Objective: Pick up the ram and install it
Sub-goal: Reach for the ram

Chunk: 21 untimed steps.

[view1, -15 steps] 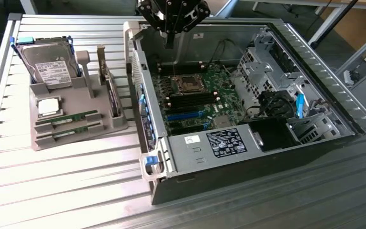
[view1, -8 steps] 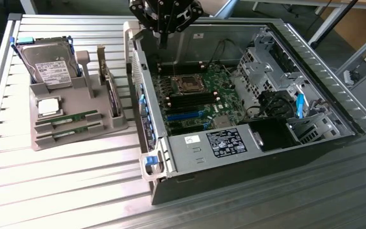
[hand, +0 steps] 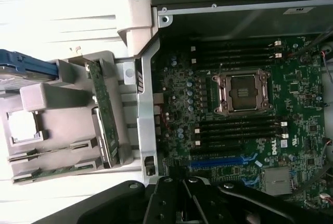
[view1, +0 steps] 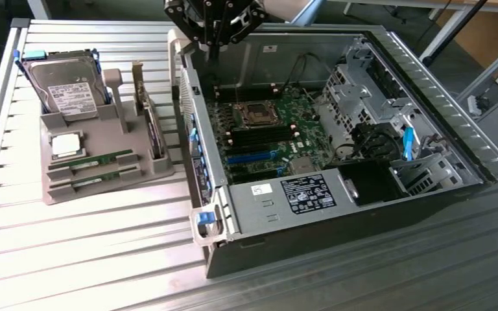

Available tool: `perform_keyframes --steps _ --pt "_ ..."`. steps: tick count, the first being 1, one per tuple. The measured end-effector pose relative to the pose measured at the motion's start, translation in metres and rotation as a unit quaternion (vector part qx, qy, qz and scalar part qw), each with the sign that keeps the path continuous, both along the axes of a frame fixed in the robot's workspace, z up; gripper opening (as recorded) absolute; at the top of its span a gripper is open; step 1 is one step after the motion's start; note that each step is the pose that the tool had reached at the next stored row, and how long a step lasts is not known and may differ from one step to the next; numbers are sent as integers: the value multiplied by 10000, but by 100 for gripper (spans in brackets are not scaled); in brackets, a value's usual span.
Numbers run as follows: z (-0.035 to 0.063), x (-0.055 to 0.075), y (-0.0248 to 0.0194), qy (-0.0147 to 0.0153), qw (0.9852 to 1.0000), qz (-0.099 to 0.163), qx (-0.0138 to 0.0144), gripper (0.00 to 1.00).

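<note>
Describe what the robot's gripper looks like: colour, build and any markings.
The gripper is black all over. In the wrist view it is made of flat, angular linked bars joined by round pivot pins, with a slightly glossy finish. I cannot make out any markings or cables on it.

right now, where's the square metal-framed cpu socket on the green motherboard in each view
Exterior view: the square metal-framed CPU socket sits mid-board on the green motherboard, beside black memory slots.
Wrist view: the socket sits between two banks of those slots.
Shared landmark: the long blue slot.
</note>
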<state>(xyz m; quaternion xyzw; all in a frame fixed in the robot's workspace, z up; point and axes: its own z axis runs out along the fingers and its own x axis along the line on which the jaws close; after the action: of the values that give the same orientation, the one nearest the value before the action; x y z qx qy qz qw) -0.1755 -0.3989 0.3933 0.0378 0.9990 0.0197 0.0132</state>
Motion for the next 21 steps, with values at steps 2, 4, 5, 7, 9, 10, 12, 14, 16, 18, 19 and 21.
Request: perform_keyframes --steps 2,4,5,7,9,10,12,14,16,18,19,21 --pt "0 -36 0 0 10000 0 0 9" --pt "0 -66 0 0 10000 0 0 9" --pt "0 -77 0 0 10000 0 0 9" --pt "0 -111 0 0 10000 0 0 9" --pt "0 -128 0 0 10000 0 0 9" --pt "0 -135 0 0 10000 0 0 9" --pt "0 -154 0 0 10000 0 0 9" --pt "0 -176 0 0 10000 0 0 9" --pt "0 -198 0 0 10000 0 0 9" --pt "0 -216 0 0 10000 0 0 9" --pt "0 -223 0 0 10000 0 0 9" --pt "0 -239 0 0 10000 0 0 9"
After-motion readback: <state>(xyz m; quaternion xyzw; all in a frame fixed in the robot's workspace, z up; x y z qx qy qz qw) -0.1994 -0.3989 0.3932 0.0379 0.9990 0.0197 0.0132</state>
